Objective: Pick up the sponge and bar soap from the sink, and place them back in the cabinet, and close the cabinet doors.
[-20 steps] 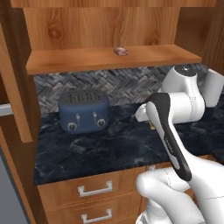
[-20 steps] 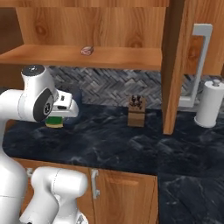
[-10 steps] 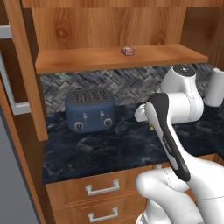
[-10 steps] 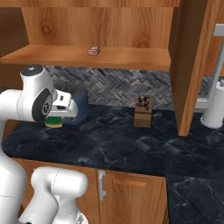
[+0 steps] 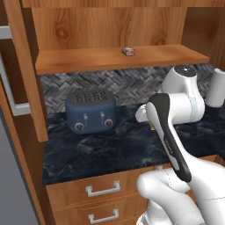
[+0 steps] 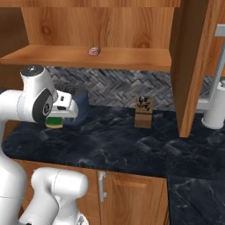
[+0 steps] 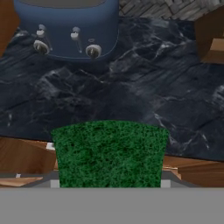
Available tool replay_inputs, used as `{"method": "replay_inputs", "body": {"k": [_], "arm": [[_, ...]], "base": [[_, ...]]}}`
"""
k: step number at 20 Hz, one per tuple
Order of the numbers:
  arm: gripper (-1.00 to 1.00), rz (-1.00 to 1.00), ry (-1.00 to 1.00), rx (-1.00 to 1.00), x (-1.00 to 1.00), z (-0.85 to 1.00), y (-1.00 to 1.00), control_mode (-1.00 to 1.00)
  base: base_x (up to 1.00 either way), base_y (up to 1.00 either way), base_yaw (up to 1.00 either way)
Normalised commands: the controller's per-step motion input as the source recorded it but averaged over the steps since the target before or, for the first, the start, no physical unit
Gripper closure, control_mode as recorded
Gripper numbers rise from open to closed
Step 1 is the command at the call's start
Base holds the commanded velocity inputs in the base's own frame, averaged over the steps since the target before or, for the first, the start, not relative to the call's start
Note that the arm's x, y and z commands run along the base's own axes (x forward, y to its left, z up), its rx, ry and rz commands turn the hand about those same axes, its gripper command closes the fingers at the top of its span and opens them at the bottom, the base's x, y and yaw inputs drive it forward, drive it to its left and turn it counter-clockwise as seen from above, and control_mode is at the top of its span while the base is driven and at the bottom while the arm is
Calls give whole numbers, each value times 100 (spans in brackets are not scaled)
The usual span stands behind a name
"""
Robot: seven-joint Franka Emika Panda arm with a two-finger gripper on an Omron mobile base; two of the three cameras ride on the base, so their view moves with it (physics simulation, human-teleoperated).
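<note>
Hand view: gripper (image 7: 109,186) clamped on the sponge (image 7: 109,153), held above the dark counter (image 7: 144,96). Bar soap (image 5: 128,51) sits on the cabinet (image 5: 110,22) shelf.

green sponge (image 7: 109,153) above dark counter (image 7: 144,100), toaster (image 7: 65,30) beyond.

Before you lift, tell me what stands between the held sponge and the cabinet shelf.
Nothing visible does. The sponge hangs in the jaws above the counter, beside the toaster. The cabinet shelf is open-fronted above it, with the bar soap already on it.
</note>
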Motion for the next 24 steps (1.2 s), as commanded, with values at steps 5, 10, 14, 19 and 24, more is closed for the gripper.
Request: {"method": "replay_inputs", "body": {"k": [5, 10, 14, 19, 24], "arm": [[100, 0, 0, 0, 0, 0, 0, 100], [100, 0, 0, 0, 0, 0, 0, 100], [100, 0, 0, 0, 0, 0, 0, 100], [100, 0, 0, 0, 0, 0, 0, 100], [100, 0, 0, 0, 0, 0, 0, 100]], "base": [[15, -1, 0], [11, -23, 0], [4, -30, 2], [2, -28, 3], [2, -14, 1]]}}
